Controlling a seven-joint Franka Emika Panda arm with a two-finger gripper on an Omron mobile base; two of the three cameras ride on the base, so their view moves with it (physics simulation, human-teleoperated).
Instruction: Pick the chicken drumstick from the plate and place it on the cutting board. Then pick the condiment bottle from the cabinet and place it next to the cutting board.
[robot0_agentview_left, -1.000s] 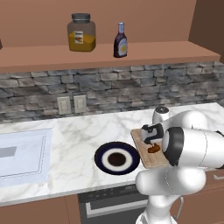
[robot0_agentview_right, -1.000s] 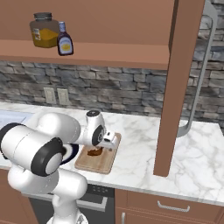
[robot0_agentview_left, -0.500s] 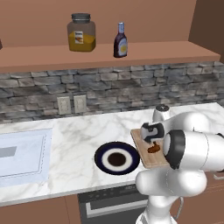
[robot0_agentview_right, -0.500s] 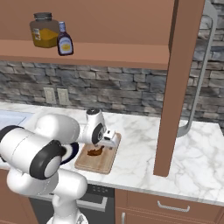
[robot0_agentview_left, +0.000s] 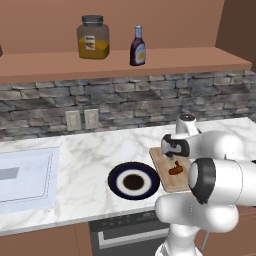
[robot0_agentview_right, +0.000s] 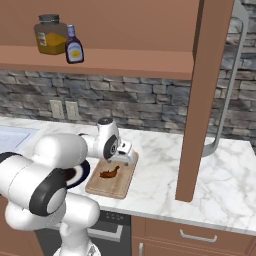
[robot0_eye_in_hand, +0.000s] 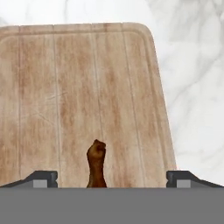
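Marble counter runs the width of the base views, with a pale sink at its far left. Right of that, open stone separates the sink from the navy plate, which sits near the front edge with nothing on its brown centre. Touching or just beside the plate's right rim lies the tan board; from the left base view I cannot tell whether they meet. The drumstick rests on the board, roughly mid-board in the right base view. In the hand view its stub stands between the two fingertips, which are spread wide and touch nothing. The gripper hangs just above the meat, empty. The board's rounded far corner has bare marble beyond it and along its right side. Right of the board in the right base view, the counter stays free up to an open cabinet door hanging above the counter.

Overhead, the shelf carries a jar and, to its right and apart from it, the bottle, upright, with free shelf further right.
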